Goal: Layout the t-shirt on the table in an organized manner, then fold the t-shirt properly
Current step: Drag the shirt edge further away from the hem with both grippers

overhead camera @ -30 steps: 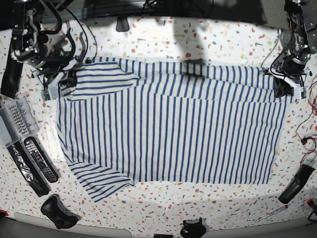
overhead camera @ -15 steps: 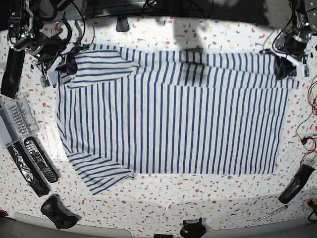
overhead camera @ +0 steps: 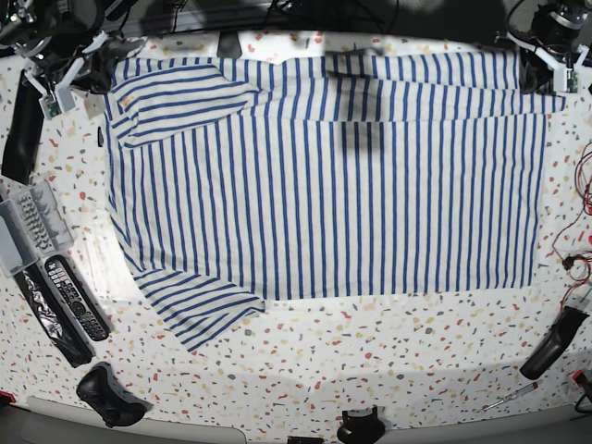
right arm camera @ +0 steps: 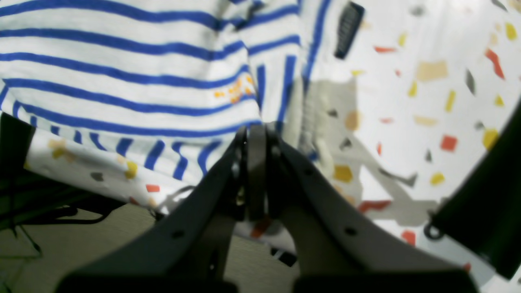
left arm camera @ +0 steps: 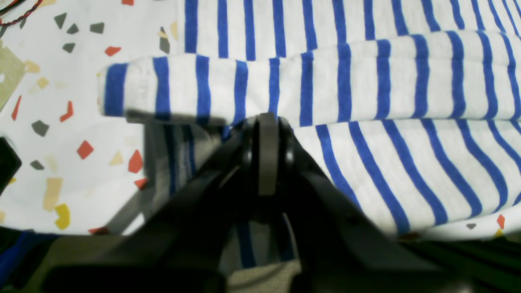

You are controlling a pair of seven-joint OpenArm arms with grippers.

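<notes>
Striped t-shirt lies partly folded across the far half of the terrazzo table, sleeve at 7 o'clock. Left gripper pinches its hem corner at 1 o'clock; right gripper pinches the shoulder edge at 11. Remotes at 9.

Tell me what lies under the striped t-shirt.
Under the t-shirt only the speckled table shows, at its edges. The shirt lies spread out with its far edge folded over and held up, and the covered tabletop itself cannot be seen.

Two remote controls lie beside a grey tray; a game controller sits nearby.
</notes>
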